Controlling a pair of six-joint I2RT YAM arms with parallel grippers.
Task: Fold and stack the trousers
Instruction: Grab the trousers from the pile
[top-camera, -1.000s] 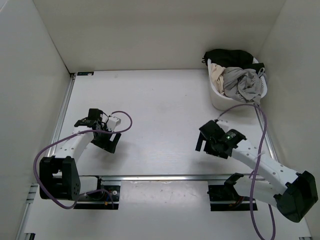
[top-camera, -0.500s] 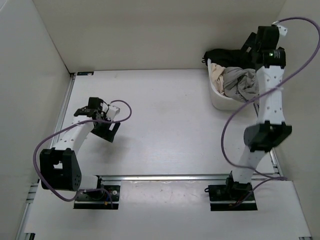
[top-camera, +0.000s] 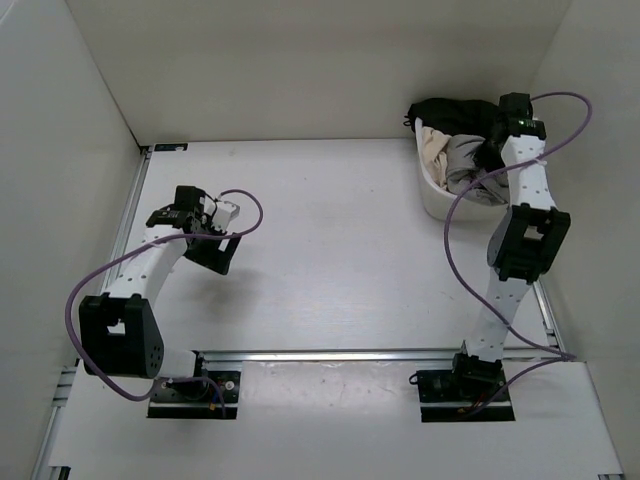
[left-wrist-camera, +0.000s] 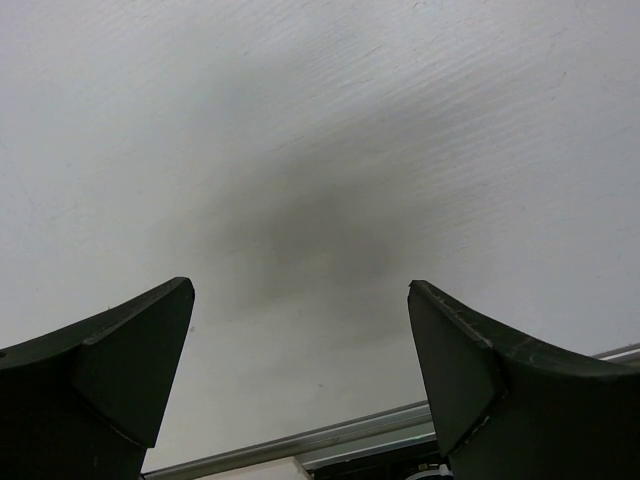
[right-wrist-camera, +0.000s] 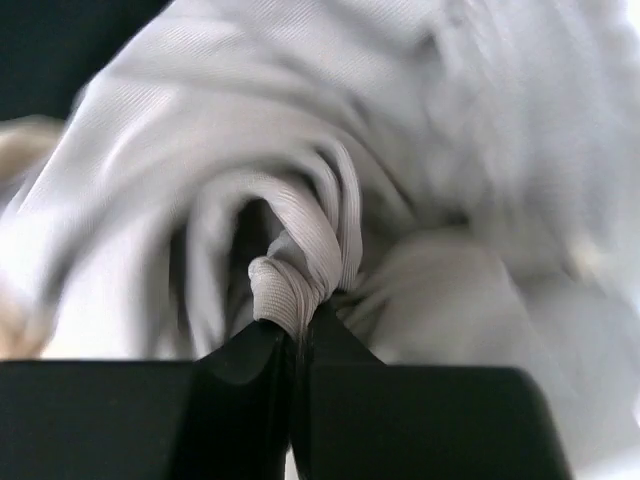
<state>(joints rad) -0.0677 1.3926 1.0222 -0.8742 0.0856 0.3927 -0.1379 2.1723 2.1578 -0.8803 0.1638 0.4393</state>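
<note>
— Where are the trousers (top-camera: 461, 163)?
— Bunched in the white basket (top-camera: 437, 204) at the far right corner of the surface (top-camera: 320, 200), directly beneath the right hand (right-wrist-camera: 298, 332). They are crumpled, so no long axis can be told.
— And the hands?
— The right hand is pinched tight on a grey fold. The left hand (left-wrist-camera: 298, 288), well apart to the left, is spread wide and holds nothing.

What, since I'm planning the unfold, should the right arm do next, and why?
Probably lift straight up a little: the right gripper has its jaws shut on a fold of the grey trousers, which lie bunched in the basket.
</note>
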